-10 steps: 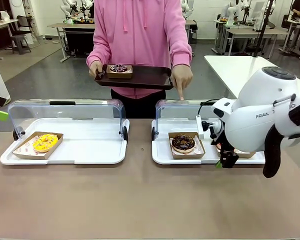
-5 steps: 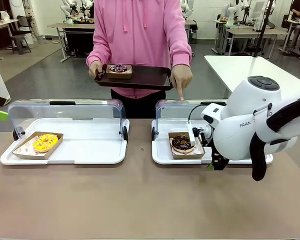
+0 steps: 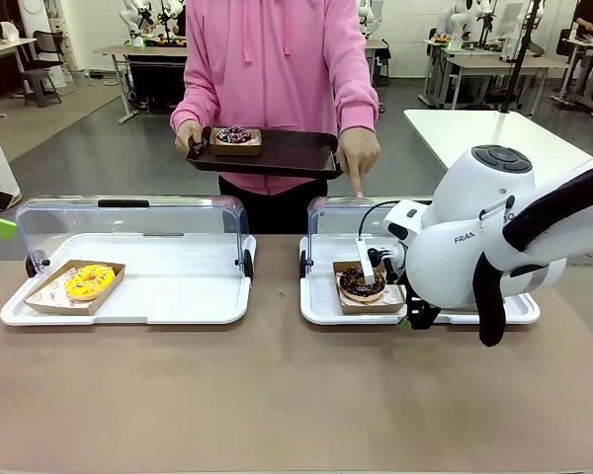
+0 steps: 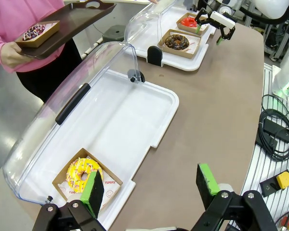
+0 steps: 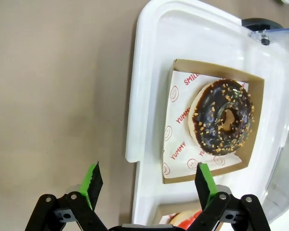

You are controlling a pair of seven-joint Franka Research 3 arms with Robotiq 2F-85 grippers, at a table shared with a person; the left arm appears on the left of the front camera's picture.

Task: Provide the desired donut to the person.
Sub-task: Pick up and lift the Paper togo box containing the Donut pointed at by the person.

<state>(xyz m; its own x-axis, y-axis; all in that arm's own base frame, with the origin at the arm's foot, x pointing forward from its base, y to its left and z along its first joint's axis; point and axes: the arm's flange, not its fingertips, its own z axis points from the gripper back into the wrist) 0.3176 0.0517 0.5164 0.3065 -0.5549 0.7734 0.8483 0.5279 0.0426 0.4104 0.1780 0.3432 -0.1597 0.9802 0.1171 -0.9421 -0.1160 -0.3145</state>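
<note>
The person in a pink hoodie stands at the far side and holds a dark tray that carries a boxed sprinkled donut. The person's other hand points a finger down at the right case. Under it, a chocolate donut with nut bits lies in a cardboard box. My right gripper hovers open over the white tray's near edge, beside that box and holding nothing. My left gripper is open above the left case, near a yellow donut.
Two white trays with raised clear lids stand side by side. A red-glazed donut lies to the right of the chocolate one. My right arm covers the right tray's right half. Cables lie off the table's edge.
My right arm has slid left along the right tray, from over its right end to beside the chocolate donut. The person and the left arm have not moved.
</note>
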